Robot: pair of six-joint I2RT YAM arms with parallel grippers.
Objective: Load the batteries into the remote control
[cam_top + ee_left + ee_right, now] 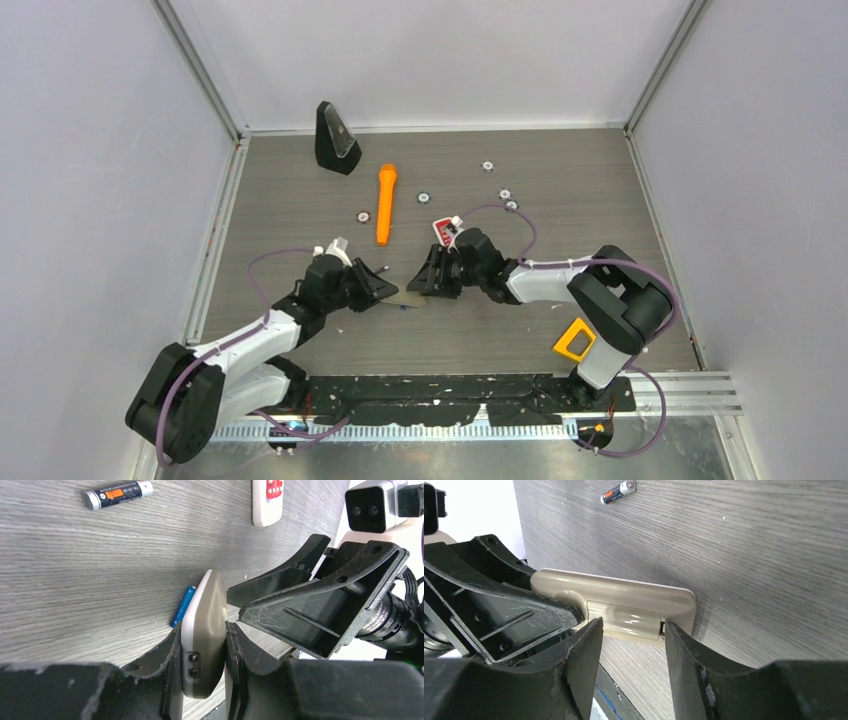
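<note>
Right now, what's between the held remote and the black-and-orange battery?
A blue battery, close beside the remote; the rest is bare table up to the black-and-orange battery. This shows in the left wrist view.

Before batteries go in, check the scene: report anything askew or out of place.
The beige remote is held up off the table, clamped by the left end effector, not lying flat. A blue battery lies loose beside it.
</note>
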